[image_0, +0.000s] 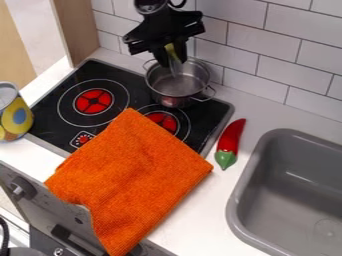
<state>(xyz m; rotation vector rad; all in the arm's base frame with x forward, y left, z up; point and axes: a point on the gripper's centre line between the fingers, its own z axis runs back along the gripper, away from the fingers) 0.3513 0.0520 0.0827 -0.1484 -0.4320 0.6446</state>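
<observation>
"Yellow-handled utensil (175, 59) at the wall end: what surrounds it?" a reporter asks.

"A black stove top (50, 117) and a grey sink (280, 200) share the counter, an orange cloth (133, 175) draped over the stove's front edge," an onlooker replies. "A patterned can (16, 116) stands beside the stove, a steel pot (167, 90) on it. The black gripper (170, 53) clasps the utensil, lower end inside the pot. A red pepper (230, 140) lies between stove and sink."
</observation>
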